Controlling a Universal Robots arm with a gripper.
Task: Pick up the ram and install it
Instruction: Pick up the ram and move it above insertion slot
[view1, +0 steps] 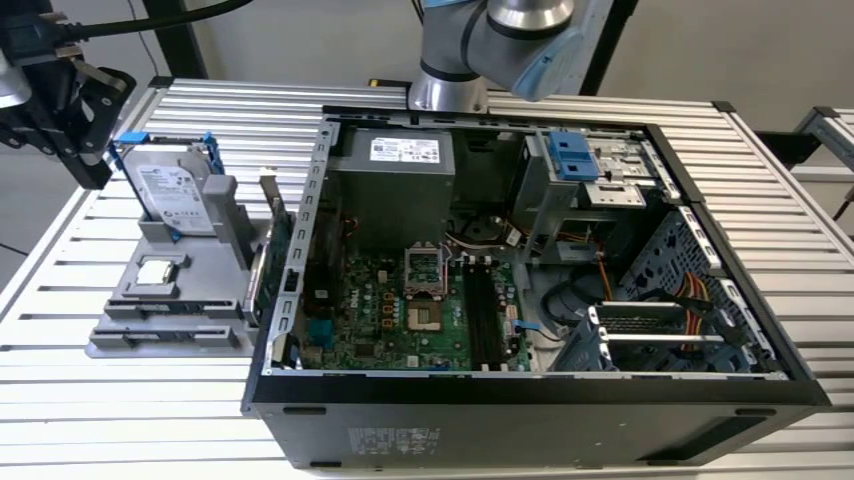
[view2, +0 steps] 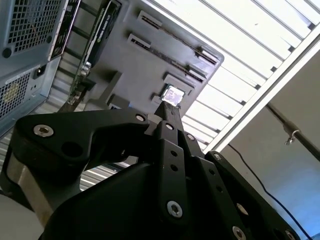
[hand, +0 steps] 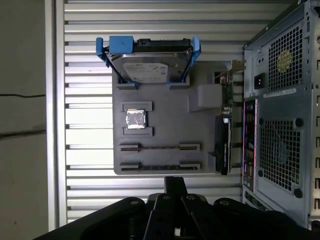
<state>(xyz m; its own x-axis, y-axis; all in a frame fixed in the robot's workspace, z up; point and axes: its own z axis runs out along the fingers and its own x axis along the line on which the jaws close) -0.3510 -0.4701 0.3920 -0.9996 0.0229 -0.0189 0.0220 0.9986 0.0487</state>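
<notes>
Claw (hand: 175, 181) closed, empty, hanging over counter (hand: 85, 150) by gray tray (hand: 165, 125).
Tray holds 2 ram sticks (hand: 160, 147) edge-on in slots, 1 HDD (hand: 150, 70), 1 CPU chip (hand: 135, 119), 1 exp card (hand: 222, 145); 1 open PC case (view1: 534, 430) alongside.

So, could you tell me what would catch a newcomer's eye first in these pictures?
The open computer case, its green motherboard bared, takes the middle of the exterior view. At that view's left a grey holder carries a silver hard drive with a blue handle, and the black gripper hangs beside it. The ram rests in the holder, untouched.
</notes>
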